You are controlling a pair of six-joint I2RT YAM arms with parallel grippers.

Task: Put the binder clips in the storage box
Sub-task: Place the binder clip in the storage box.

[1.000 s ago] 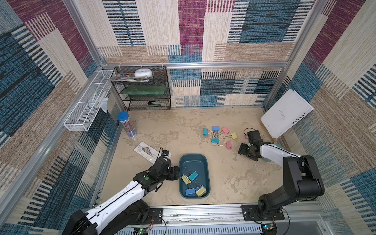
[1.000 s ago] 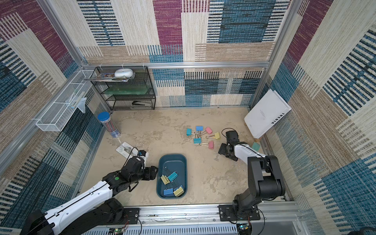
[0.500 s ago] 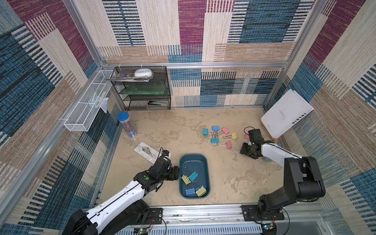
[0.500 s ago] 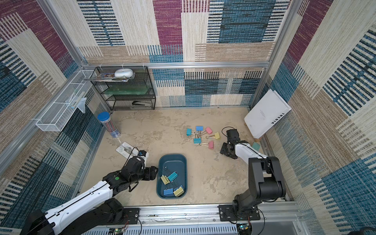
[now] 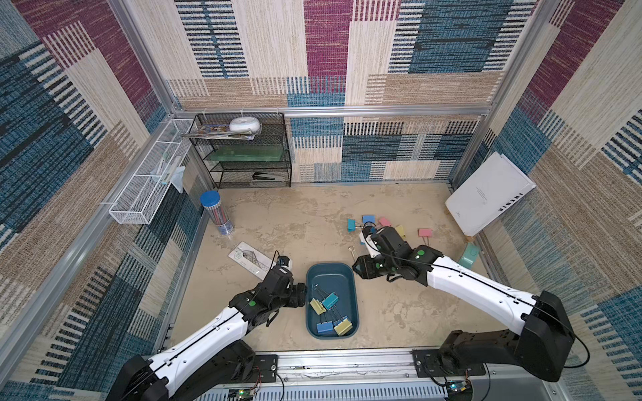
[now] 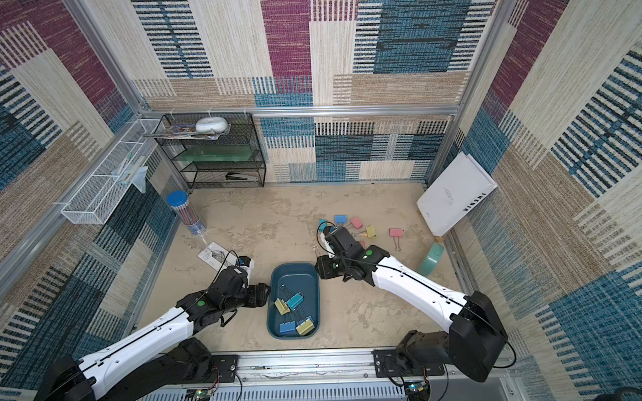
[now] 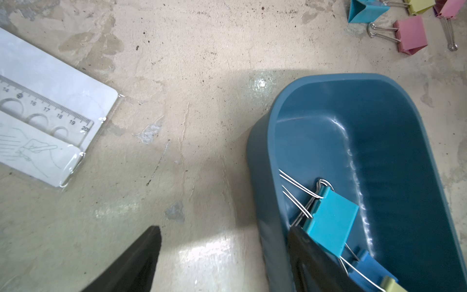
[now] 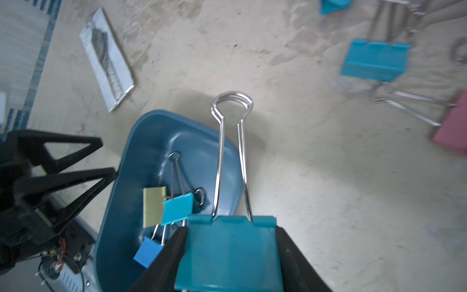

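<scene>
The dark teal storage box lies near the front edge with several binder clips in it. More binder clips lie scattered on the table behind it, blue, pink and yellow. My right gripper is shut on a teal binder clip at the box's far right corner, silver handles pointing to the back. My left gripper stands open just outside the box's left wall.
A bagged ruler lies left of the box, a pencil tube behind it. A black mesh shelf and a white wire basket stand at the back left. A white book and a mint ring lean at the right wall.
My right gripper has closed on the teal clip and swung left from beside the loose clips to the box's far right corner. The left arm has not moved.
</scene>
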